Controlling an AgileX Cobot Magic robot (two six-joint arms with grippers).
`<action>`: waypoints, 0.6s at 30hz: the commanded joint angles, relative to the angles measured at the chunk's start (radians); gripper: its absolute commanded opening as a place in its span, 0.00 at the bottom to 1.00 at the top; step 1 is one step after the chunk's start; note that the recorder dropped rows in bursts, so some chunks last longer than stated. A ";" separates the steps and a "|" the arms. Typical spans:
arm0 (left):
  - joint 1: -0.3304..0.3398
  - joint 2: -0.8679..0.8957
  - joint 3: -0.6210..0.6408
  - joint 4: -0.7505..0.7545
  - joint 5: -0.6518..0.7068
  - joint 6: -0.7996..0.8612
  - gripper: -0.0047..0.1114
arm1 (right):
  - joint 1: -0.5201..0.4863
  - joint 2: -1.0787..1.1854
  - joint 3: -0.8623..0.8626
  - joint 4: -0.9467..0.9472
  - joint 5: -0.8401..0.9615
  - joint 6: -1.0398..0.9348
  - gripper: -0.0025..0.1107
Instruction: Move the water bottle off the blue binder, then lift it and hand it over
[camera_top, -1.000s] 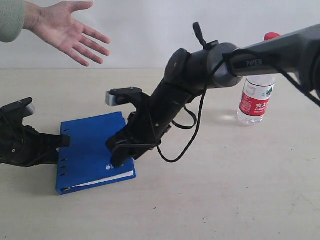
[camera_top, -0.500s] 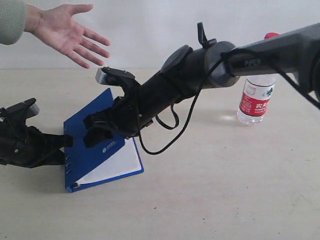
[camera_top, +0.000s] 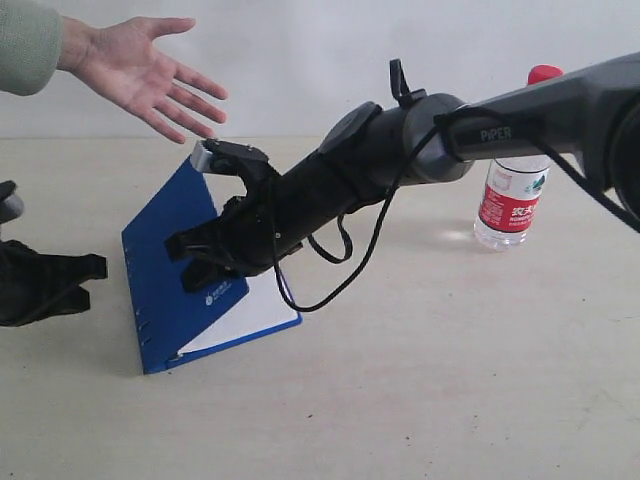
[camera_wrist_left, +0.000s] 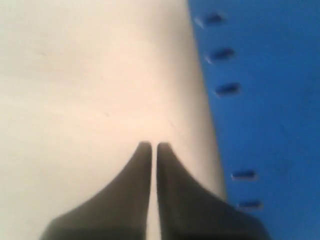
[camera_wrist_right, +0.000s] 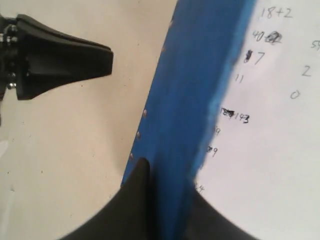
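Observation:
The blue binder (camera_top: 160, 262) lies on the table with its cover tilted up, showing a white handwritten page (camera_wrist_right: 272, 130). My right gripper (camera_top: 205, 265) is shut on the cover's free edge (camera_wrist_right: 195, 90), with one finger on either side of it (camera_wrist_right: 167, 182). The water bottle (camera_top: 512, 190) stands upright on the table at the back right, well apart from the binder. My left gripper (camera_top: 92, 270) is shut and empty (camera_wrist_left: 150, 146), a little left of the binder's spine (camera_wrist_left: 265, 100). It also shows in the right wrist view (camera_wrist_right: 65, 55).
A person's open hand (camera_top: 150, 65) hovers palm-up above the binder at the upper left. The right arm (camera_top: 430, 130) stretches across the scene with a black cable looping below it. The table (camera_top: 450, 380) is beige and a white wall stands behind.
My right gripper has closed on the binder's cover and swung it up from flat to steeply tilted. My left gripper has drawn back to the left, off the spine.

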 joint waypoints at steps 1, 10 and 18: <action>0.085 -0.002 0.025 -0.168 0.250 0.211 0.16 | -0.002 -0.040 -0.001 0.011 -0.048 -0.041 0.02; 0.231 0.133 -0.018 -0.168 0.596 0.300 0.80 | -0.002 -0.120 -0.001 0.016 0.001 -0.048 0.02; 0.233 0.354 -0.110 -0.168 0.719 0.300 0.83 | -0.002 -0.145 -0.001 0.021 0.009 -0.033 0.02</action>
